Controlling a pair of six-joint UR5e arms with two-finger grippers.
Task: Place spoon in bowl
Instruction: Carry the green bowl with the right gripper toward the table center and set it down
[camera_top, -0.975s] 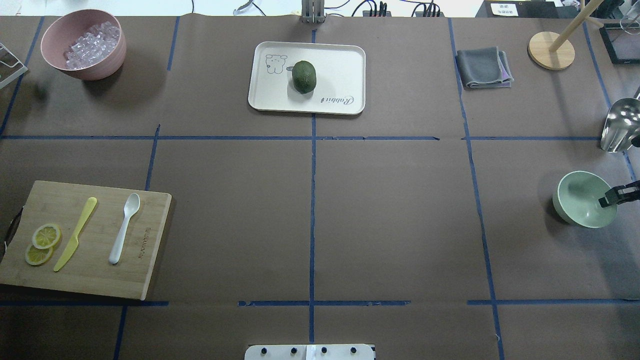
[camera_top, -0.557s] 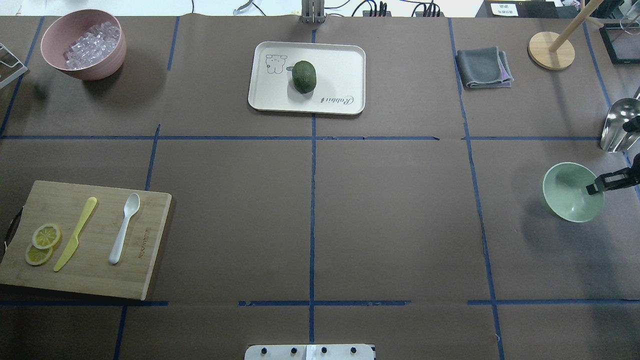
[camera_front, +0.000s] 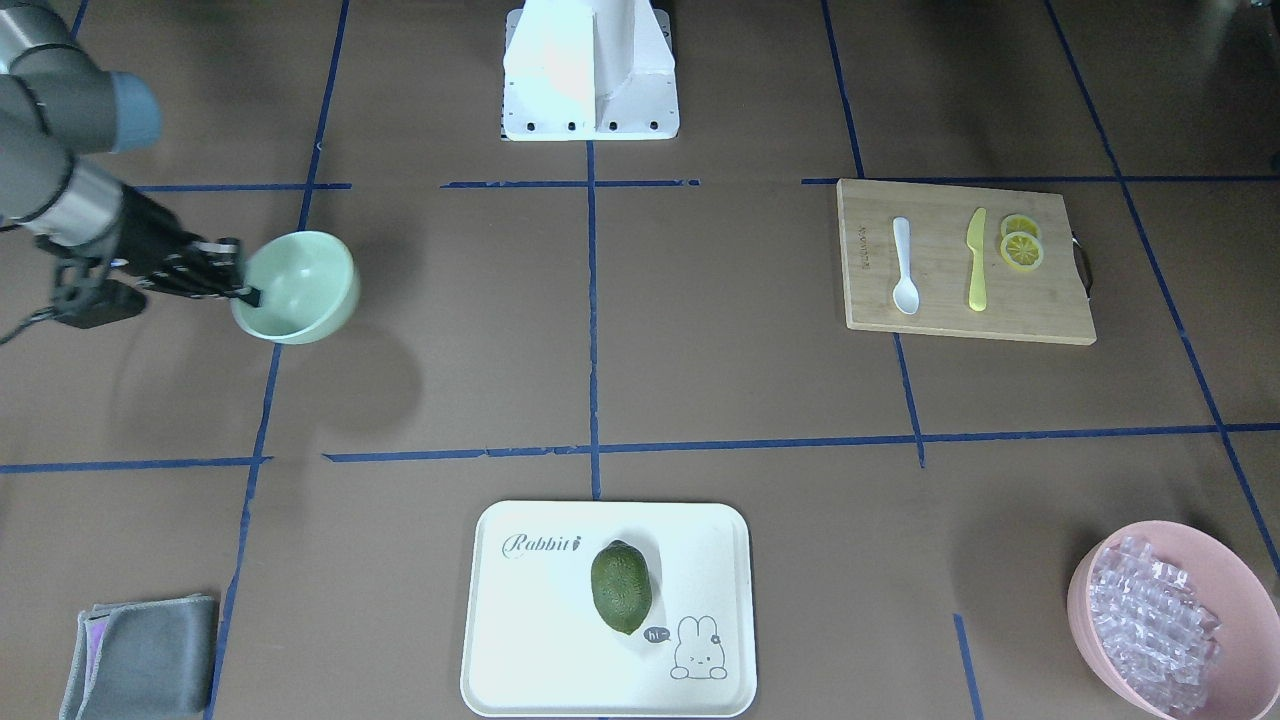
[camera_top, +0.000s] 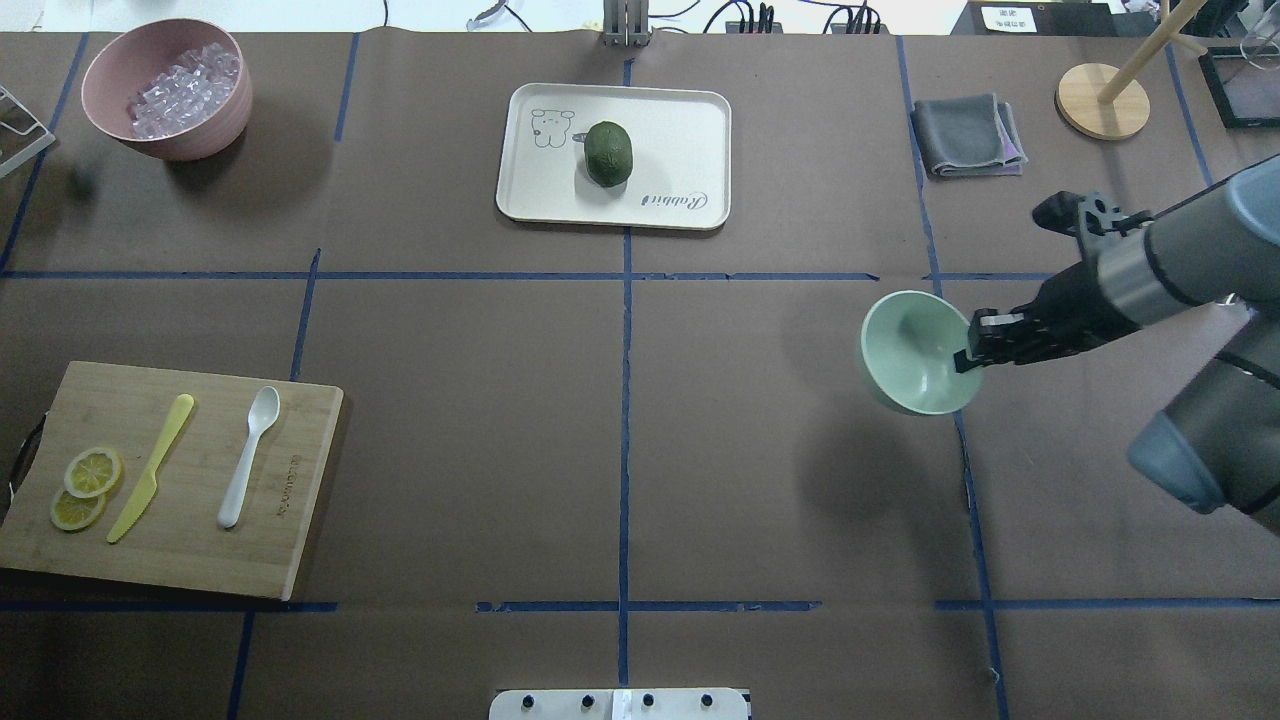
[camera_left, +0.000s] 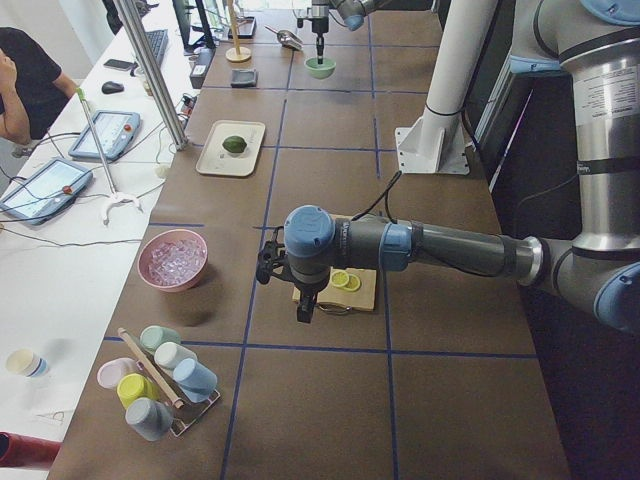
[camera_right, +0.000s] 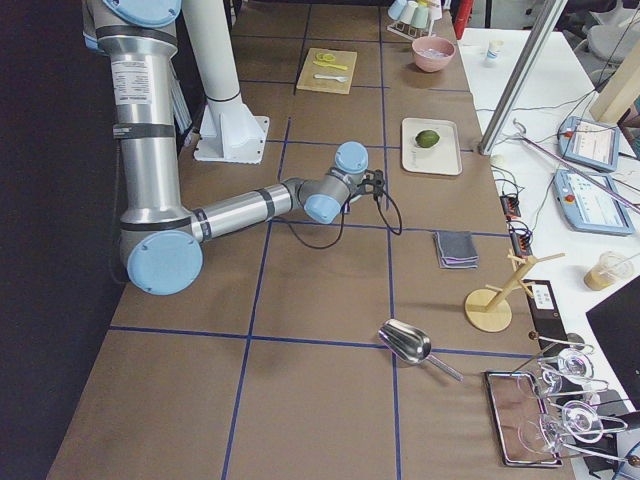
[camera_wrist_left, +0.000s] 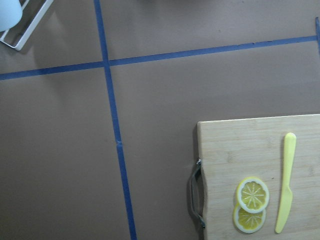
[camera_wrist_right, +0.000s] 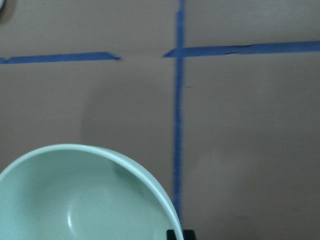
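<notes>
Our right gripper (camera_top: 966, 354) clamped on the rim of the small mint-green round bowl (camera_top: 905, 345), bowl raised, white plastic spoon (camera_top: 249, 452) on the wooden board (camera_top: 290, 540), left gripper (camera_left: 303, 310) wide open.

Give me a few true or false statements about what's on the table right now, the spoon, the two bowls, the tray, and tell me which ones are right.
1. The right gripper is clamped on the rim of the bowl. True.
2. The spoon is already inside that bowl. False: it lies on the cutting board, beside the knife.
3. A green fruit sits on the tray. True.
4. The pink bowl is empty. False: it holds clear cubes.
</notes>
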